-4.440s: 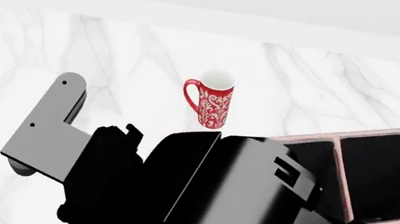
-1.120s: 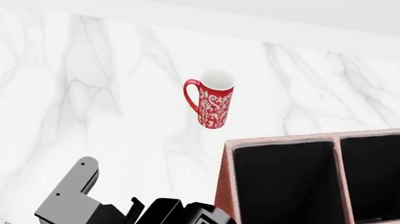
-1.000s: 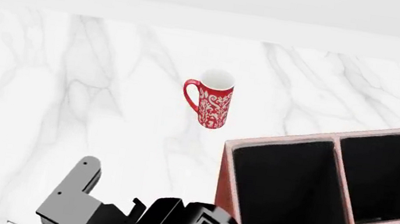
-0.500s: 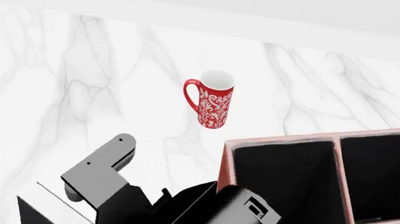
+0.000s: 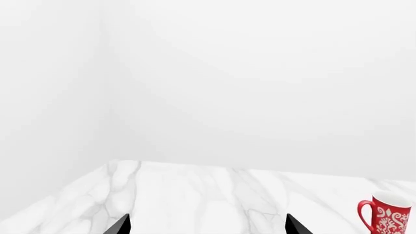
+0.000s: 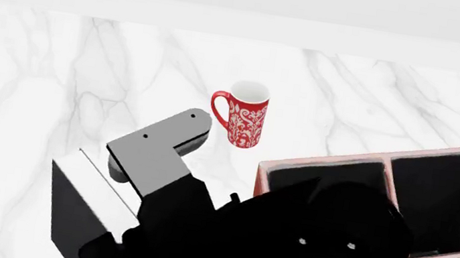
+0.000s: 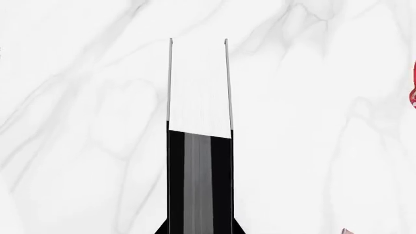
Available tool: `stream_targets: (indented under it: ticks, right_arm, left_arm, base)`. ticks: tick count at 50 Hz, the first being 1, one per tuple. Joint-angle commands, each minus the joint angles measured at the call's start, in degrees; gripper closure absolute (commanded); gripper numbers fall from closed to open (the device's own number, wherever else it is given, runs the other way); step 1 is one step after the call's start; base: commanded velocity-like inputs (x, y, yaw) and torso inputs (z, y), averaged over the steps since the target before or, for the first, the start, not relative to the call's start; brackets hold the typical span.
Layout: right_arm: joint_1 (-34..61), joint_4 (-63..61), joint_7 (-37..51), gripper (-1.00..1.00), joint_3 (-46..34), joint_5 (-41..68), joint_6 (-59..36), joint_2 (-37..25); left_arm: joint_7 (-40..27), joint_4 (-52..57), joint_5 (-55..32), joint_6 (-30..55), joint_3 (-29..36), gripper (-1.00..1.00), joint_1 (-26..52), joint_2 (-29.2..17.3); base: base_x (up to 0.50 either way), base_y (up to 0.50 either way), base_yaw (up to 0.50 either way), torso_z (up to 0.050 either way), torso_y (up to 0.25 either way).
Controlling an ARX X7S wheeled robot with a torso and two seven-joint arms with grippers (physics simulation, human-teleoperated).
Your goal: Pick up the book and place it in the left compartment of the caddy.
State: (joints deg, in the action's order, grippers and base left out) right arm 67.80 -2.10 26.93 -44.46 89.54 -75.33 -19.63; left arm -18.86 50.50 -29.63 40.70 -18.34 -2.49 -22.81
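On the marble table [image 6: 39,75], left of the caddy [image 6: 324,162], the book [image 6: 75,209] is in the grip of the right gripper [image 7: 200,230]. The right wrist view shows the jaws clamped on its covers, white page edges facing out. It looks lifted off the surface, though I can't tell for sure. Pick seems done; placing is not. The book is outside the caddy, beside its left wall. The left compartment [image 6: 331,177] is mostly hidden behind the black arm mass, so its contents can't be seen. Left to do: carry over the rim, lower in, let go. The left gripper [image 5: 206,225] has jaws apart, nothing between, pointing at the wall. The red patterned mug [image 6: 247,119] stands upright behind the caddy, near but off the likely path. The caddy's near wall is the main obstacle.
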Motion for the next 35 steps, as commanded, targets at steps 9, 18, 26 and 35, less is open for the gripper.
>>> stream_targets:
  ticks: [9,18,26,35]
  right_arm:
    - [10.56,-1.73,28.93,1.0,3.42,31.92,1.77,-3.13]
    - [14.46,-2.27,35.36,1.0,2.15,38.5,5.61,-4.65]
    - [17.62,-3.73,39.79,1.0,2.08,44.2,8.92,-6.96]
    - [20.92,-5.18,44.31,1.0,0.37,50.89,11.06,-10.36]
  left_arm:
    - [-0.49,-0.48,-0.2,-0.25,0.18,-1.0,0.13,-0.3]
    - [-0.75,-0.7,-0.42,-0.17,0.25,-1.0,0.32,-0.45]
    - [-1.11,-1.04,-0.21,-0.07,0.91,-1.0,0.67,-0.55]
    - [-1.18,-1.41,0.29,-0.7,1.4,-1.0,0.5,-0.69]
  base:
    - [0.0,0.0,0.0,0.0,0.001]
    - [0.0,0.0,0.0,0.0,0.0]
    - [0.0,0.0,0.0,0.0,0.001]
    - [0.0,0.0,0.0,0.0,0.001]
